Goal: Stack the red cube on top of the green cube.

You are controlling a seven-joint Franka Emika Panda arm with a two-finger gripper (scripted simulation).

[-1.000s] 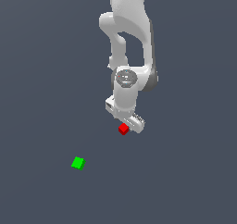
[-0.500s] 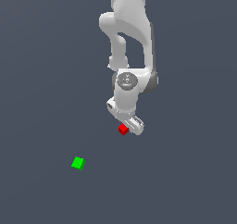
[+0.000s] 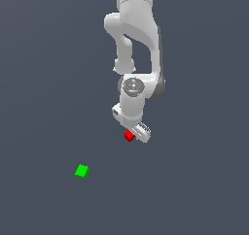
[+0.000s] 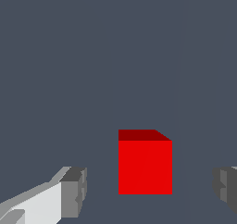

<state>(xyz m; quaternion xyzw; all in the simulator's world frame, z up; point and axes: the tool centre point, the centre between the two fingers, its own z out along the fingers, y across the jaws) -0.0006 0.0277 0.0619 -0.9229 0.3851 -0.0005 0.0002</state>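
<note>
Between the spread fingertips of the white gripper (image 4: 148,188) sits the red cube (image 4: 145,162), gaps on both sides, so nothing is held. The step looks like reaching to grasp; next the jaws must close on it, then carry it to the green cube (image 3: 82,171), well apart toward the exterior view's left.

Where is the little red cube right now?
The red cube sits between the open gripper's fingers, untouched, up and toward the exterior view's right of the green cube.

Flat even sim light, no shadows/glare, sharp w/o blur.
</note>
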